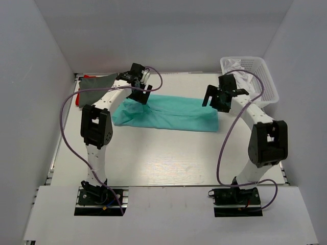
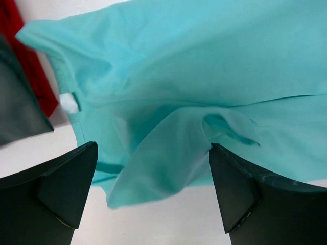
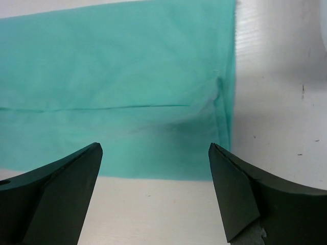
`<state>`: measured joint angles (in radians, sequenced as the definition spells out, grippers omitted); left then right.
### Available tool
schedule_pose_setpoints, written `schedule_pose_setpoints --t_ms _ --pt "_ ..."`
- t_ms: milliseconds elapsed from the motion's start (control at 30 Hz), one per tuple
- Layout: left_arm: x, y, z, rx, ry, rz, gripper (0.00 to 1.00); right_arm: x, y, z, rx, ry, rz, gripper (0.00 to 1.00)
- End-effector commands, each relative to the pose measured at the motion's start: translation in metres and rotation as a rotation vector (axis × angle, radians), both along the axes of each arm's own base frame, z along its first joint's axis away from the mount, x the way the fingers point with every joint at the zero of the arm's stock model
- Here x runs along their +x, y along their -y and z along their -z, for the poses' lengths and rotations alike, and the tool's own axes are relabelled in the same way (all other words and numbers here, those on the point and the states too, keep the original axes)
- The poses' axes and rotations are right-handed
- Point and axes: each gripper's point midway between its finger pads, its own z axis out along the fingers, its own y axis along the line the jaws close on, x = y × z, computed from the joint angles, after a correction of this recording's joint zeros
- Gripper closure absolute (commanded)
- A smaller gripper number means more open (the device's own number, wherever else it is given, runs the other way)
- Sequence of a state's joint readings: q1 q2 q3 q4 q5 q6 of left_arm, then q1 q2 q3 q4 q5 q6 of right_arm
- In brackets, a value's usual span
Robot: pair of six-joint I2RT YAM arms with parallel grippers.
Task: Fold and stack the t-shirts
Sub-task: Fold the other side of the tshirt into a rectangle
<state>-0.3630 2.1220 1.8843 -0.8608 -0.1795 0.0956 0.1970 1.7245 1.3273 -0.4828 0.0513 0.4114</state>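
The mint-teal t-shirt [image 1: 168, 113] lies folded into a long band across the table's middle. My left gripper [image 1: 143, 93] hovers open over its rumpled left end [image 2: 168, 102], holding nothing. My right gripper [image 1: 217, 98] hovers open over its flat right end [image 3: 127, 92], also empty. The dark grey t-shirt [image 1: 94, 88] lies folded at the far left, with the red t-shirt [image 1: 77, 99] showing beneath its edge. Both also show in the left wrist view, the grey shirt [image 2: 15, 107] and the red shirt [image 2: 28, 61].
A white lattice basket [image 1: 250, 76] stands at the far right corner with something white inside. White walls close in the table on three sides. The arm bases [image 1: 99, 196] sit at the near edge.
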Motion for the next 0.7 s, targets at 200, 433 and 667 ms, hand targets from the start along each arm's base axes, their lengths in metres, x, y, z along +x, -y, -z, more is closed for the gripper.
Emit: schedule_pose_setpoints --t_ms 200,433,667 --pt "-0.059 0.005 -0.078 -0.281 0.094 -0.176 0.0 -0.028 -0.052 -0.055 0.065 0.25 -0.255 0.1" --pt "-0.108 0.006 -0.061 -0.318 -0.011 -0.173 0.0 -0.047 -0.079 -0.015 0.147 0.157 -0.329 0.1" --pt "-0.128 0.05 -0.015 -0.556 -0.117 -0.085 0.0 -0.044 -0.083 0.012 0.149 0.093 -0.322 0.1"
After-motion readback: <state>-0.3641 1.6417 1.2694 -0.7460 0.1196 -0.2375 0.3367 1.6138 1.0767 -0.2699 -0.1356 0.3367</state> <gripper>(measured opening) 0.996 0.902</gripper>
